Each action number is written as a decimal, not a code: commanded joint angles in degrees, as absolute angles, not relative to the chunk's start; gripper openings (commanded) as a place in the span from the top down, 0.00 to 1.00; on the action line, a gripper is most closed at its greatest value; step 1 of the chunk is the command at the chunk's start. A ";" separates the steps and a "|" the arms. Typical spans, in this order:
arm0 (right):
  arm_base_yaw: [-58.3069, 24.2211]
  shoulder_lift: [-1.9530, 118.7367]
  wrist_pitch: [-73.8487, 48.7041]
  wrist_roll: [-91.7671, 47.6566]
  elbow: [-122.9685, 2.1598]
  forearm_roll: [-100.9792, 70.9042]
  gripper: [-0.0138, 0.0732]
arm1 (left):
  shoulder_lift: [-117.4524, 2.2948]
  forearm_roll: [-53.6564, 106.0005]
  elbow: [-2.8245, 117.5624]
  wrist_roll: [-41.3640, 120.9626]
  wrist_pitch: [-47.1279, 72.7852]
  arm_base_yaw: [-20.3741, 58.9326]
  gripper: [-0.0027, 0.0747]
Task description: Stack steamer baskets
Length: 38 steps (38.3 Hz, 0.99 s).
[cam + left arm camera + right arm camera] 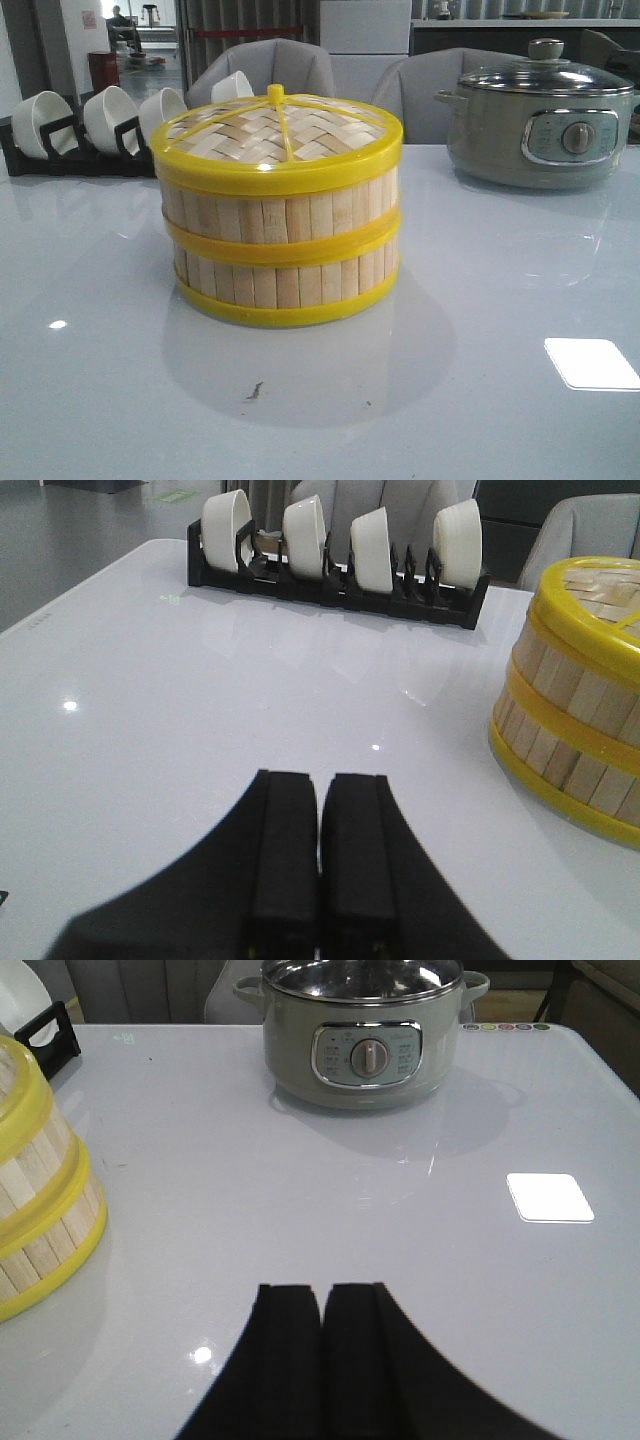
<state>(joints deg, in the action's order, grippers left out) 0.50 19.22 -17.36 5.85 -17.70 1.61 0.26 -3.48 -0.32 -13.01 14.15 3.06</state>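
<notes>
Hands [319, 860] [322, 1350] clenched empty, wrist-view only; stacked steamer baskets [279, 245], seemingly lidded, frontally.

Steamer baskets [280, 250]: interior and liner hidden under lid [277, 125]. Left wrist view: stack [575, 700] cut by frame's right edge; right wrist view: cut by left edge [40, 1200]. Bowl rack [60, 150]: far end behind the stack in front view. Electric pot [540, 125]: dial markings too small to read; right handle cut off. Neither arm appears in front view; wrist views show fingertips only, arm bodies out of frame. Background room blurred.
</notes>
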 commanded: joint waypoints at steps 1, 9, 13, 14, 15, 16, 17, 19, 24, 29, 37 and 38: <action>0.76 19.63 -12.45 5.48 -19.37 1.95 0.76 | 1.07 -3.14 -0.38 -13.40 8.88 2.83 0.85; 0.76 19.63 -12.45 5.48 -19.37 1.95 0.76 | 1.07 -2.96 -0.38 -13.40 8.49 2.83 0.85; 0.76 19.63 -12.45 5.48 -19.37 1.95 0.76 | 1.07 -2.67 -0.38 -11.63 6.44 2.83 0.85; 0.76 19.63 -12.45 5.48 -19.37 1.95 0.76 | 1.07 -2.51 -0.38 -10.38 5.47 2.83 0.85; 0.76 19.63 -12.45 5.48 -19.37 1.95 0.76 | 1.07 -2.42 -0.38 -9.36 4.79 2.83 0.85; 0.76 19.63 -12.45 5.48 -19.37 1.95 0.76 | 1.07 -2.41 -0.38 -7.98 3.89 2.83 0.85; 0.76 19.63 -12.45 5.48 -19.37 1.95 0.76 | 1.07 -2.41 -0.38 -6.99 3.29 2.83 0.85; 0.76 19.63 -12.45 5.48 -19.37 1.95 0.76 | 1.07 -2.41 -0.38 -5.87 2.30 2.83 0.85; 0.76 19.63 -12.45 5.48 -19.37 1.95 0.76 | 1.07 -2.52 -0.38 -5.31 2.24 2.83 0.85; 0.76 19.63 -12.45 5.48 -19.37 1.95 0.76 | 1.07 -3.65 -0.38 -5.31 2.24 2.83 0.85; 0.76 19.63 -12.45 5.48 -19.37 1.95 0.76 | 1.07 -3.92 -0.38 -5.31 2.70 2.83 0.85; 0.76 19.63 -12.45 5.48 -19.37 1.95 0.76 | 1.07 -3.92 -0.38 -5.31 2.70 2.83 0.85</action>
